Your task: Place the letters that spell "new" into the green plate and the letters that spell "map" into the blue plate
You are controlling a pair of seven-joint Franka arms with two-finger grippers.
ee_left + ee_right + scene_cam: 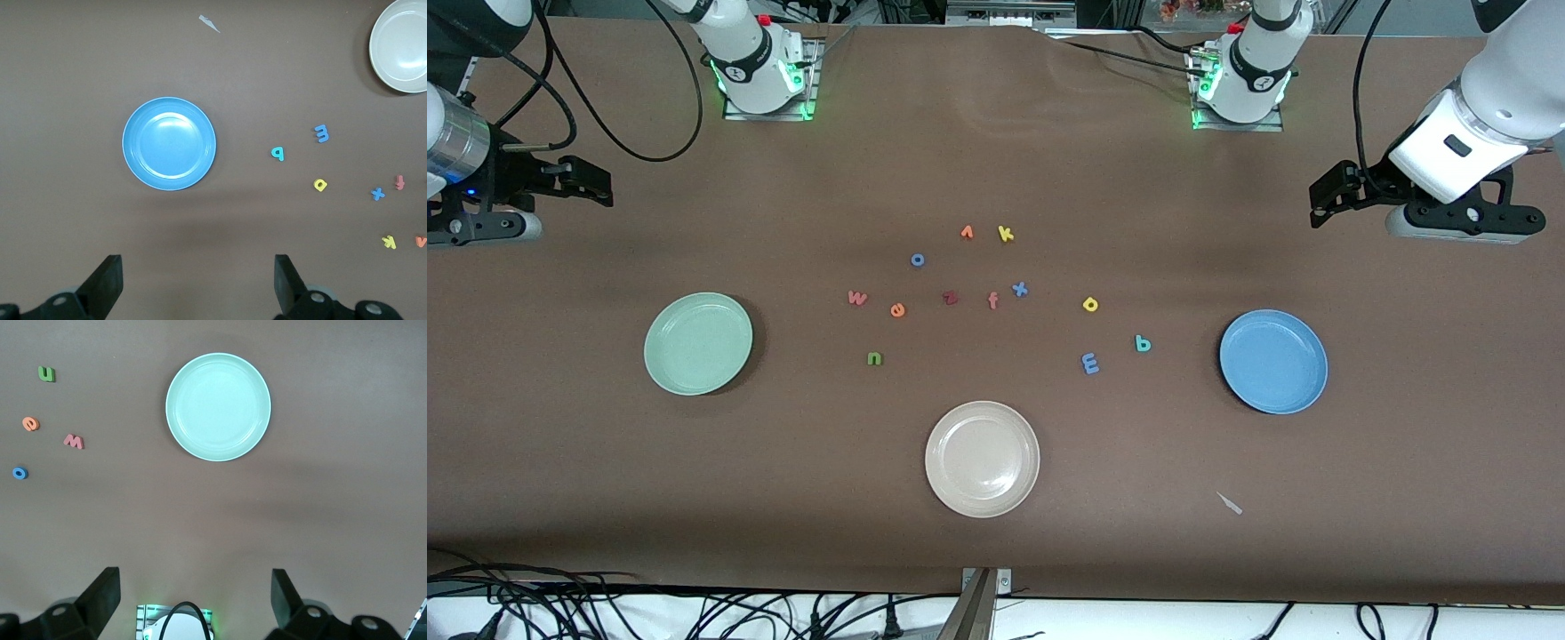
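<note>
**Nothing sorted yet: both arms wait, all letters loose**

The brown tabletop (996, 160) carries three plates. The green plate (698, 343) lies toward the right arm's end, the blue plate (1273, 361) toward the left arm's end, and a beige plate (983, 459) sits between them, nearest the front camera. All three are bare.

Both arms wait at the table's ends. The left gripper (197, 283) hangs over bare tabletop by the blue plate, the right gripper (193, 600) likewise by the green plate — fingers spread wide on both, holding nothing.

The letters lie scattered between the plates. The w (857, 298), e (897, 309) and n (875, 358) cluster nearer the green plate; the a (1090, 304), p (1143, 343) and m (1090, 363) nearer the blue. Decoys — o (917, 260), k (1006, 234), z (951, 297), f (992, 301), x (1020, 289) — sit among them.

The letters look tiny, light and soft. I judge each needs a straight-down pinch across its outer edges, fingers close to the tabletop; a loose hold could flick one away.
</note>
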